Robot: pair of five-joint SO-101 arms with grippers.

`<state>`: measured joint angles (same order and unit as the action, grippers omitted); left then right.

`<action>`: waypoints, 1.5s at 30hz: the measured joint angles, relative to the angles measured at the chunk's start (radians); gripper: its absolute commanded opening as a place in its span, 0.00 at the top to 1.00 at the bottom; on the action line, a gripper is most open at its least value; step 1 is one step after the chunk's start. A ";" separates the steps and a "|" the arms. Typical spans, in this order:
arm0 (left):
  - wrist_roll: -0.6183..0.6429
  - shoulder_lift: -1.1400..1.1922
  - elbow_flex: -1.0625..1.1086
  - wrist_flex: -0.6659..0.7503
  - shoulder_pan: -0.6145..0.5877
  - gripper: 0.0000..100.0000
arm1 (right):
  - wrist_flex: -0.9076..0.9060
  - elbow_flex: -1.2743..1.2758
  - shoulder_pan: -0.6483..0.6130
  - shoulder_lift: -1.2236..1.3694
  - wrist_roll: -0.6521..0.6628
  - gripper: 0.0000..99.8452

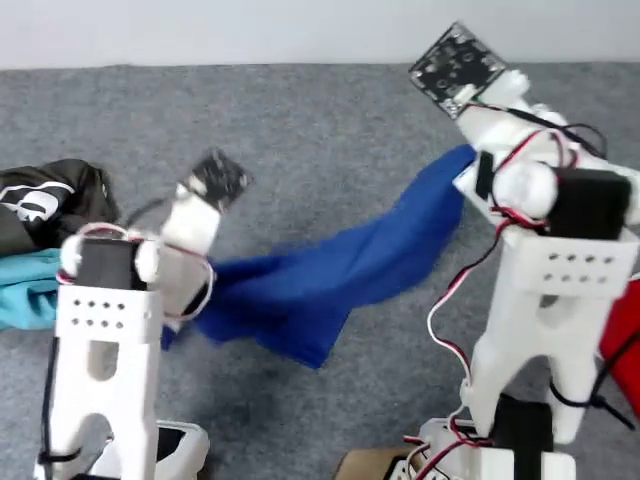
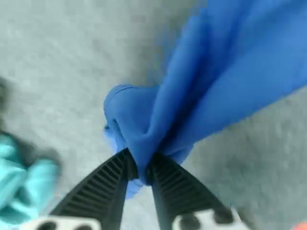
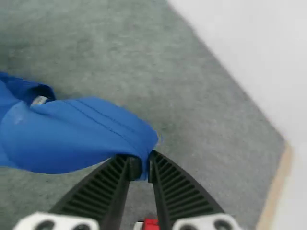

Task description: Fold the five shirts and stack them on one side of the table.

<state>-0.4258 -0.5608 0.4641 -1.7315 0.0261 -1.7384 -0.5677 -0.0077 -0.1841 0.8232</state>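
So, the blue shirt (image 1: 330,265) (image 2: 230,72) (image 3: 72,134) is strung out between the two arms over the middle of the desk (image 1: 300,120). It's bunched into a loose band that hangs lowest near the left arm (image 1: 110,300). The left jaws are pinched tight on a wad of fabric at that end, with just cloth squeezed between the ribbed black pads (image 2: 105,187). The right jaws are clamped on a folded edge at the other end, up by the right arm (image 1: 550,260) toward the far side, nearly closed too. I can't tell if the sagging middle actually touches the grey surface.

A teal shirt (image 1: 25,285) (image 2: 19,187) lies crumpled at the left edge near the left arm, right up against a dark shirt (image 1: 50,200) with white print behind it. Some red cloth (image 1: 625,340) (image 3: 151,224) sits at the right edge beside the right arm. A bit of cardboard (image 1: 370,465) pokes in at the near edge.
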 measured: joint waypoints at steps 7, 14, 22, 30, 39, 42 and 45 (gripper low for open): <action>-0.049 -0.046 0.127 0.003 -0.011 0.80 | -0.012 0.003 -0.020 0.009 0.003 0.99; -0.044 -0.034 -0.025 0.003 -0.011 0.80 | -0.015 0.003 -0.020 0.009 0.026 0.99; 0.040 0.066 -0.126 0.092 -0.011 0.80 | -0.017 0.043 0.012 0.009 0.026 0.99; 0.072 0.416 -0.173 0.253 -0.003 0.80 | -0.017 0.249 0.014 -0.051 0.026 0.99; 0.072 0.727 -0.296 0.233 0.158 0.80 | -0.017 0.532 0.012 -0.267 0.026 0.99; 0.072 0.787 -0.316 0.233 0.196 0.80 | -0.017 0.589 0.014 -0.328 0.026 0.99; 0.072 0.836 -0.324 0.232 0.221 0.80 | -0.017 0.623 0.014 -0.370 0.031 0.99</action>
<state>-0.3537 0.2754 0.1404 -1.4998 0.2470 -1.7553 0.0552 0.0061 -0.5539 0.8539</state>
